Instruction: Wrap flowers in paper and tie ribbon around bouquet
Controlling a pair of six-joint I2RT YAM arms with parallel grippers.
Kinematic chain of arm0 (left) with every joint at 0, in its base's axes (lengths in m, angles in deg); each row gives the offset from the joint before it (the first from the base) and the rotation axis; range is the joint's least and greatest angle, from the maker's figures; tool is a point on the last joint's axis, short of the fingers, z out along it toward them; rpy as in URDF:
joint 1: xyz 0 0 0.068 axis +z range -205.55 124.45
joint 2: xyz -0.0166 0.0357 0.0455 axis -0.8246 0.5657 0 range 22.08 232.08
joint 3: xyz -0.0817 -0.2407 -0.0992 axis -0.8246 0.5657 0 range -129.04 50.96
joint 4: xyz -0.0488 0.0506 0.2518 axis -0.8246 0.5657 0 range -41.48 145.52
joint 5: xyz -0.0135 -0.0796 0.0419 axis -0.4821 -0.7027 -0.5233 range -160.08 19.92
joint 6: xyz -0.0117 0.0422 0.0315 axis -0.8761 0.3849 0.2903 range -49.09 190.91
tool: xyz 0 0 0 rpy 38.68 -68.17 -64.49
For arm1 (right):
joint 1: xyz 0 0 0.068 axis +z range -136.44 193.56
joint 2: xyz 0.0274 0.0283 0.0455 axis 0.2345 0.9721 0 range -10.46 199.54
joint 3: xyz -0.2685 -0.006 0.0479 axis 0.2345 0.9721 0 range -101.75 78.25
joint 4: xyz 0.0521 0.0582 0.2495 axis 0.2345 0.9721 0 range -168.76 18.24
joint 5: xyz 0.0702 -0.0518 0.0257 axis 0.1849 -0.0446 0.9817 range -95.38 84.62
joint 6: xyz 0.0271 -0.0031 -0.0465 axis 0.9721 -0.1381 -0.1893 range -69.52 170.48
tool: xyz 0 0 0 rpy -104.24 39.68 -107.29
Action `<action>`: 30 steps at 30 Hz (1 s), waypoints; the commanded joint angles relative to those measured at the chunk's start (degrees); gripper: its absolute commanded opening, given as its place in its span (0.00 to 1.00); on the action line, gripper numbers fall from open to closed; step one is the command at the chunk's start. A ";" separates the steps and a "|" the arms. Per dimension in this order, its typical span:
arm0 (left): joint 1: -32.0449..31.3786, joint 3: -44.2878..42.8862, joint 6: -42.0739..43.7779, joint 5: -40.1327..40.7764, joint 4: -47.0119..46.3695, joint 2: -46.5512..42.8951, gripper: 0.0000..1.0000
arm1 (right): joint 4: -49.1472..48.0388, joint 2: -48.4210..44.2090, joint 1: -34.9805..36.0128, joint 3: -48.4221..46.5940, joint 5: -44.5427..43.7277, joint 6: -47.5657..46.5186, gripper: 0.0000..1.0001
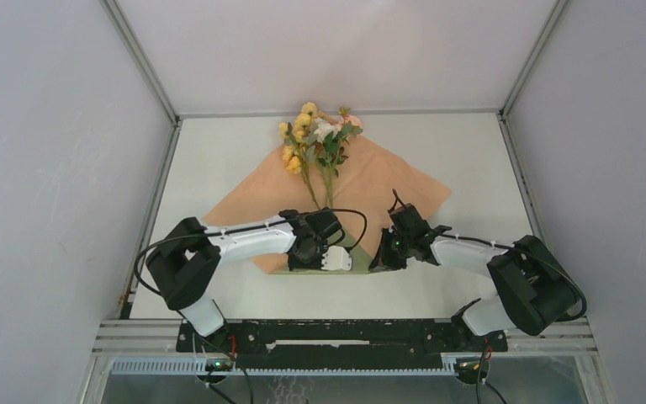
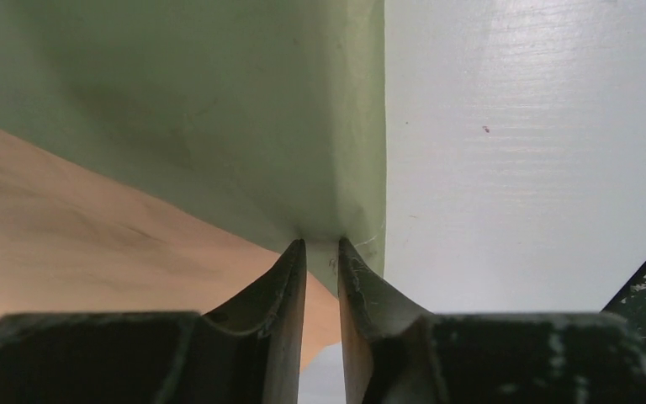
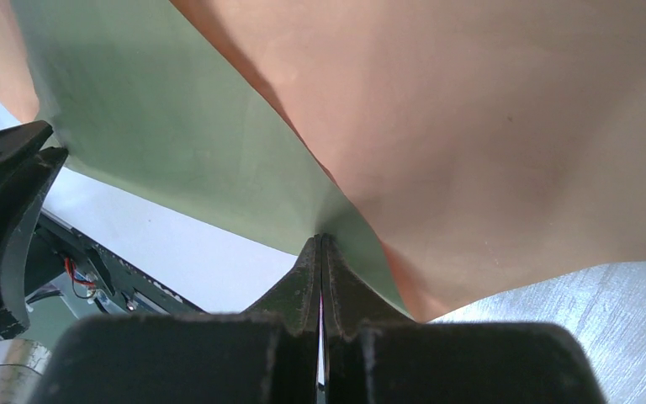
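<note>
For folding over the flowers [image 1: 314, 135], the near edge of the paper [image 1: 387, 181] is pinched by the right end effector [image 3: 320, 241] (jaws pressed together), while the left end effector [image 2: 321, 245] is slightly spread.

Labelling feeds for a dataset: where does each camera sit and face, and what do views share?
Top external: above and behind the bases, looking down on the white table, both arms, yellow, pink and cream flowers on the olive-green, peach-backed paper sheet.
Left wrist: along the left gripper, fingers slightly parted at the paper's green corner.
Right wrist: along the right gripper, shut on the paper.
Shared: all show the paper.
</note>
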 commanded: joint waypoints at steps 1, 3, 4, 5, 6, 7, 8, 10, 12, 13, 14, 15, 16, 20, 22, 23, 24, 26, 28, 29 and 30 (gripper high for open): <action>-0.58 3.46 4.13 -0.03 -0.11 1.62 0.26 | 3.15 1.05 -0.50 -0.59 -4.99 -1.86 0.01; 0.63 5.92 3.60 0.07 -0.55 2.31 0.24 | 3.34 1.06 -0.84 -0.59 -5.22 -1.94 0.01; 1.73 6.67 3.48 -1.84 -0.20 1.57 0.23 | 3.50 1.03 -0.95 -0.59 -5.34 -1.97 0.01; 2.48 8.11 3.43 -1.70 -0.24 0.21 0.23 | 3.76 0.85 -0.90 -0.59 -5.44 -2.04 0.01; 2.57 9.10 3.32 -0.99 -0.64 -0.35 0.23 | 3.82 0.80 -0.96 -0.58 -5.53 -2.06 0.01; 2.65 10.61 3.05 -0.80 -1.21 -1.17 0.23 | 4.16 0.72 -1.00 -0.59 -5.64 -2.10 0.01; 2.61 12.28 2.40 -0.78 -1.49 -1.43 0.23 | 4.45 0.75 -1.01 -0.59 -5.73 -2.29 0.01; 2.65 14.39 1.18 -1.70 -1.58 -1.86 0.19 | 5.11 0.70 -1.00 -0.59 -5.84 -2.60 0.01; 2.65 15.92 -0.07 -3.17 -1.37 -3.42 0.20 | 5.64 0.55 -1.00 -0.59 -5.92 -2.63 0.01; 2.72 16.28 -0.51 -3.57 -0.84 -4.82 0.20 | 5.91 0.41 -0.93 -0.59 -5.93 -2.66 0.01; 3.04 16.15 -0.69 -4.02 0.79 -6.43 0.20 | 6.09 0.29 -0.87 -0.59 -5.93 -2.59 0.01; 3.69 15.51 -0.82 -4.71 2.21 -8.51 0.21 | 6.33 0.21 -0.73 -0.59 -5.93 -2.63 0.01; 4.63 14.31 -1.06 -5.86 3.66 -10.64 0.21 | 6.37 0.18 -0.57 -0.59 -5.93 -2.70 0.01; 10.50 5.19 -1.98 -16.20 7.63 -15.14 0.25 | 6.18 0.49 -0.37 -0.57 -5.10 -2.93 0.01; 13.10 1.19 -4.75 -21.67 5.38 -14.56 0.24 | 6.34 0.66 -0.49 -1.03 -5.05 -3.16 0.01; 14.01 -0.37 -6.91 -23.87 3.65 -13.57 0.24 | 6.43 0.70 -0.39 -1.45 -5.05 -3.20 0.01; 14.61 -1.99 -9.05 -25.55 1.50 -12.36 0.24 | 6.63 0.66 -0.31 -1.81 -5.05 -3.24 0.01; 14.80 -4.22 -14.18 -27.79 -3.86 -9.31 0.24 | 6.95 0.17 -0.01 -2.35 -5.29 -3.20 0.02; 14.76 -5.92 -18.39 -29.19 -9.65 -6.38 0.26 | 7.53 -0.46 0.25 -2.75 -5.91 -3.15 0.02; 14.71 -6.94 -19.99 -29.09 -12.34 -4.51 0.28 | 7.89 -0.83 0.36 -2.93 -6.19 -3.12 0.02; 14.77 -8.55 -21.15 -28.44 -13.82 -2.53 0.31 | 8.31 -1.18 0.39 -3.08 -6.46 -3.12 0.02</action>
